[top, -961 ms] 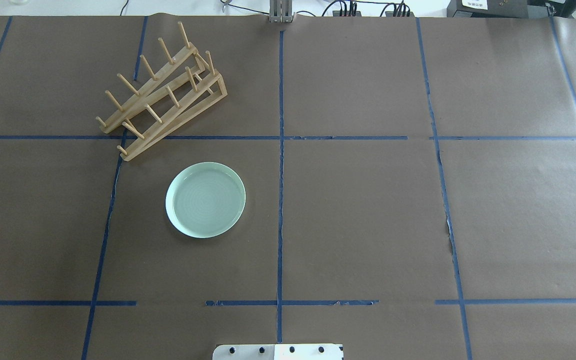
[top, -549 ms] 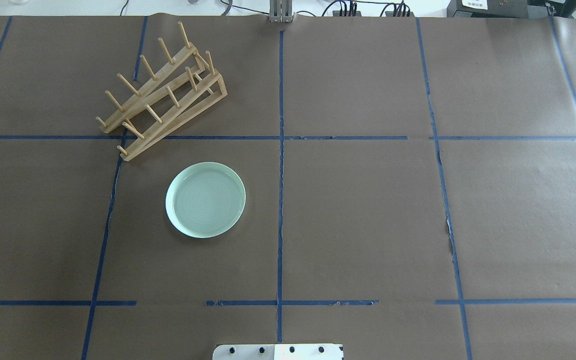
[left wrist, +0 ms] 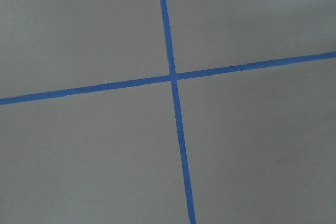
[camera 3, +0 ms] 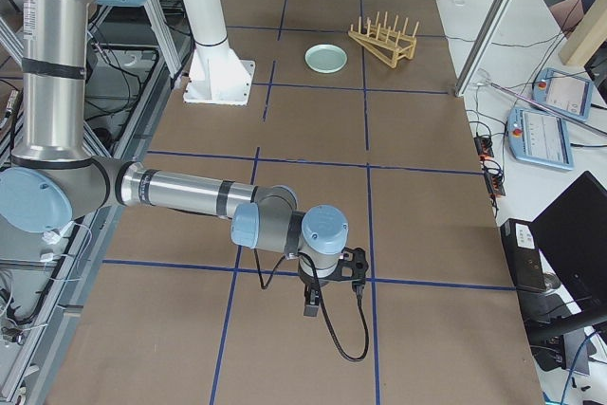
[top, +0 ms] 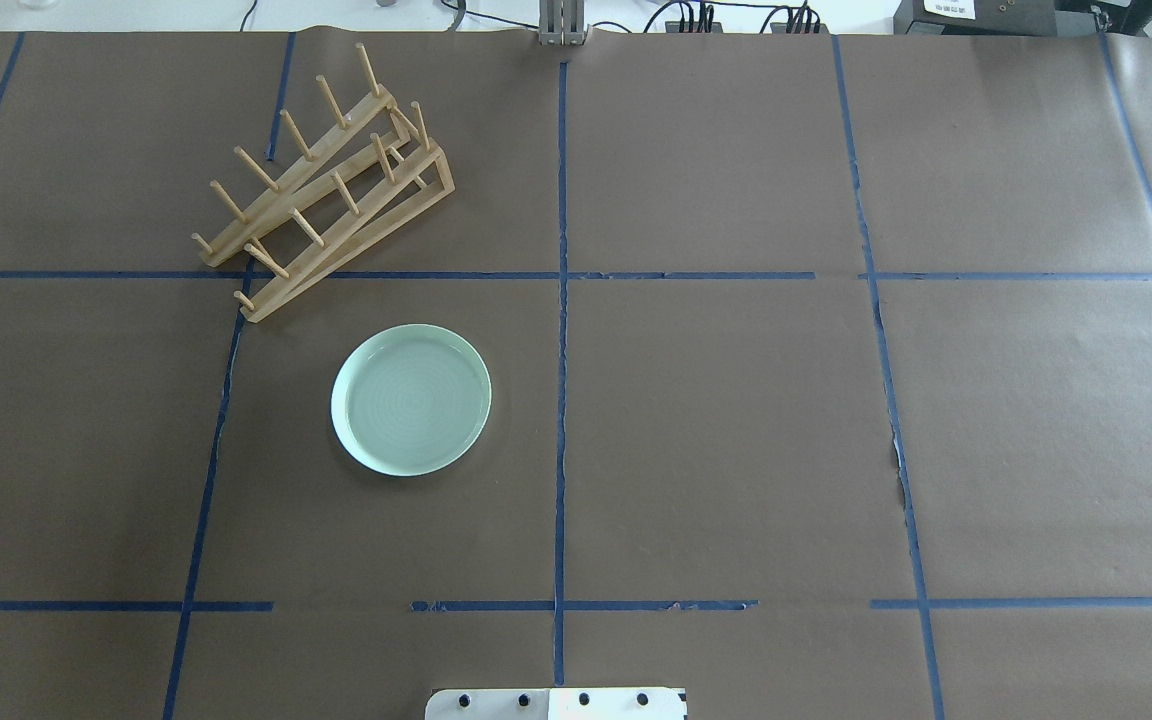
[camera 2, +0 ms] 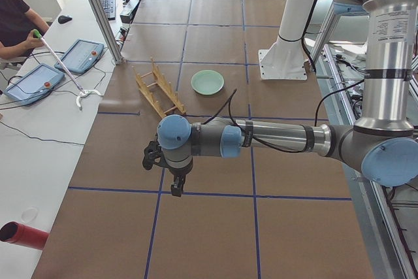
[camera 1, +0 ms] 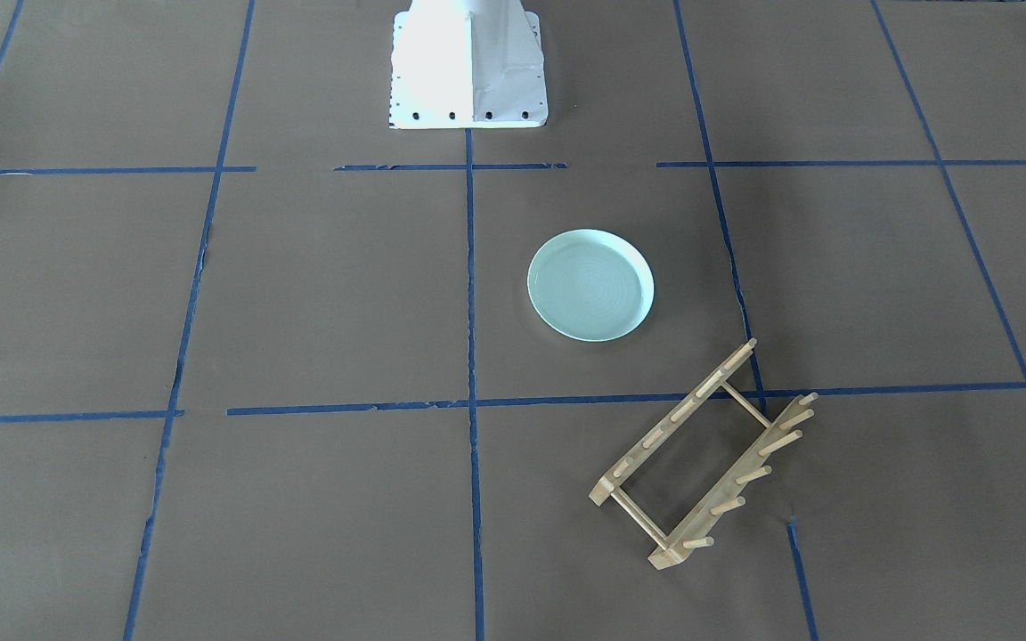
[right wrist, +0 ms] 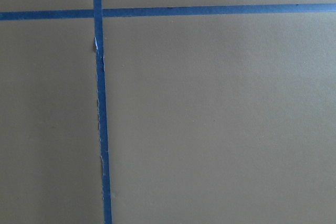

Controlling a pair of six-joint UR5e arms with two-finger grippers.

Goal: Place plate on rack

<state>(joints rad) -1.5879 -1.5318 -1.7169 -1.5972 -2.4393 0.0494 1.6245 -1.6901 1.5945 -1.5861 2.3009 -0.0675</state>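
The pale mint-green plate (top: 411, 399) lies flat on the brown paper table, left of the centre tape line; it also shows in the front view (camera 1: 590, 284) and both side views (camera 2: 207, 82) (camera 3: 325, 59). The light-wood rack (top: 356, 235) stands just beyond it, angled, with nothing on its pegs (camera 1: 669, 417) (camera 2: 159, 89) (camera 3: 384, 40). My left gripper (camera 2: 175, 189) hangs over a tape cross far from the plate, toward the table's left end. My right gripper (camera 3: 309, 308) hangs near the table's right end. I cannot tell whether either is open or shut.
The white robot base (camera 1: 467, 71) stands at the table's near edge (top: 556, 703). Blue tape lines grid the paper. An aluminium post (camera 2: 98, 14), teach pendants (camera 2: 39, 76) and a seated person are beside the table's far side. A red cylinder (camera 2: 23, 234) lies off the table.
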